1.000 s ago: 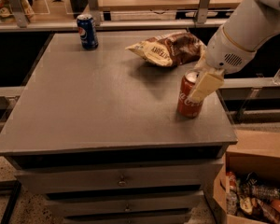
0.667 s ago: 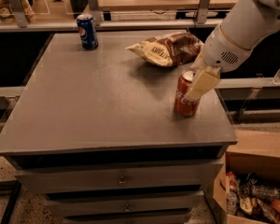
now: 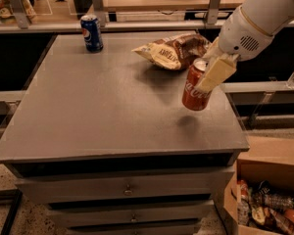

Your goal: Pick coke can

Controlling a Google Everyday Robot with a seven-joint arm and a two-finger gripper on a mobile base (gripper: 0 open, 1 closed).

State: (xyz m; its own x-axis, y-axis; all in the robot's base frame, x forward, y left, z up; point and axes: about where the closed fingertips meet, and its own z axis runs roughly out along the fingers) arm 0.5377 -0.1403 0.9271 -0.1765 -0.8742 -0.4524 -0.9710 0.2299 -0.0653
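The red coke can (image 3: 194,92) with white script hangs tilted in the air above the right part of the grey table (image 3: 103,106), its shadow on the tabletop below it. My gripper (image 3: 209,75) comes in from the upper right on a white arm and is shut on the coke can near its top, with a cream-coloured finger (image 3: 215,73) across the can's right side.
A blue Pepsi can (image 3: 91,33) stands at the table's far left. A crumpled chip bag (image 3: 171,50) lies at the far middle, just behind the gripper. An open cardboard box (image 3: 264,190) of snacks sits on the floor at the lower right. Drawers run below the tabletop.
The coke can has been lifted off the tabletop and now hangs tilted in the gripper. The arm has risen slightly with it.
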